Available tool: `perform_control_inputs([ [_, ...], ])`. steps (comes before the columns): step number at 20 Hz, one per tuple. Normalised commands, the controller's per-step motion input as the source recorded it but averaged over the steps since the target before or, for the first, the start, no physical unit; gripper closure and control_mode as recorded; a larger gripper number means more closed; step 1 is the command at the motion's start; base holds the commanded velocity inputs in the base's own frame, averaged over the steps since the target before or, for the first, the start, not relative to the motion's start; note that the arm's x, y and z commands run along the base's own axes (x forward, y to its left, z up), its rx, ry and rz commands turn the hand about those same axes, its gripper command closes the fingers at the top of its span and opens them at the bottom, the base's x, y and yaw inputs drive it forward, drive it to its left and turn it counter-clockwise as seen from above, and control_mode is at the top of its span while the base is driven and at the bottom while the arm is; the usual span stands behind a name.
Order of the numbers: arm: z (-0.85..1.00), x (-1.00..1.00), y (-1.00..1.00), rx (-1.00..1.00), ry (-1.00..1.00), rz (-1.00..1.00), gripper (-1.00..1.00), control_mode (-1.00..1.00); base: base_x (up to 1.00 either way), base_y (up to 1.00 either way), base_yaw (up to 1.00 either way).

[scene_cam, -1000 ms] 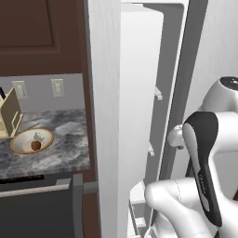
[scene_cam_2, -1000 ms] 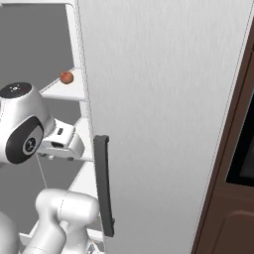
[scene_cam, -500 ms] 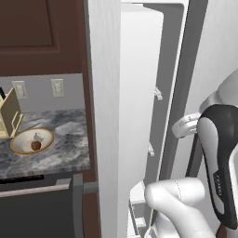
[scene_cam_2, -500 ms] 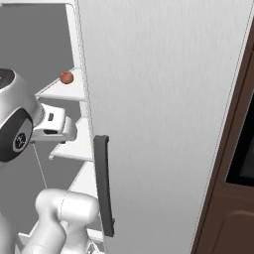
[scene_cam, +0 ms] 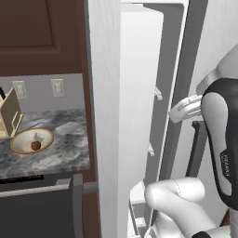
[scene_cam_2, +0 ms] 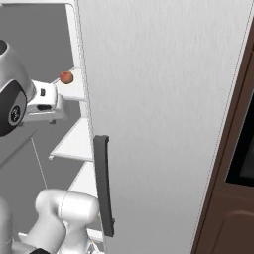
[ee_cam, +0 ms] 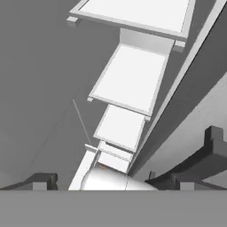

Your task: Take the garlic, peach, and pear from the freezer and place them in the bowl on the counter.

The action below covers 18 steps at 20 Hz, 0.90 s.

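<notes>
Empty-handed at the open freezer, one fruit left on a high shelf.

Left base view: the bowl (scene_cam: 31, 141) sits on the counter (scene_cam: 65, 148) far left, holding a pale bulb I take for the garlic (scene_cam: 38, 136) and a dark fruit (scene_cam: 35, 145); the freezer (scene_cam: 139, 93) door edge stands between us, so a carry could clip it. Right base view: a reddish fruit (scene_cam_2: 66, 77) rests near the shelf edge; a clumsy reach might knock it off. Hand view: my fingers (ee_cam: 44, 181) are spread wide, holding nothing. No readable writing except "FRANKA" on my arm.

Bowl (scene_cam: 31, 141) on counter (scene_cam: 65, 148), left of freezer (scene_cam: 139, 93).
</notes>
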Motion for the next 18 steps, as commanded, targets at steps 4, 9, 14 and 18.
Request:
perform_control_inputs([
  [4, 0.02, 0.46, 0.22, 0.0, -0.05, 0.14, -1.0, -1.0, 0.0, 0.0, 0.0],
  [9, 0.0, 0.79, 0.11, 0.01, -0.04, 0.13, -1.0, -1.0, 0.0, 0.0, 0.0],
  [14, 0.0, 0.74, 0.17, 0.0, -0.01, 0.07, -1.0, -1.0, 0.0, 0.0, 0.0],
  [18, 0.0, 0.74, 0.09, 0.0, 0.0, 0.03, -1.0, -1.0, 0.0, 0.0, 0.0],
])
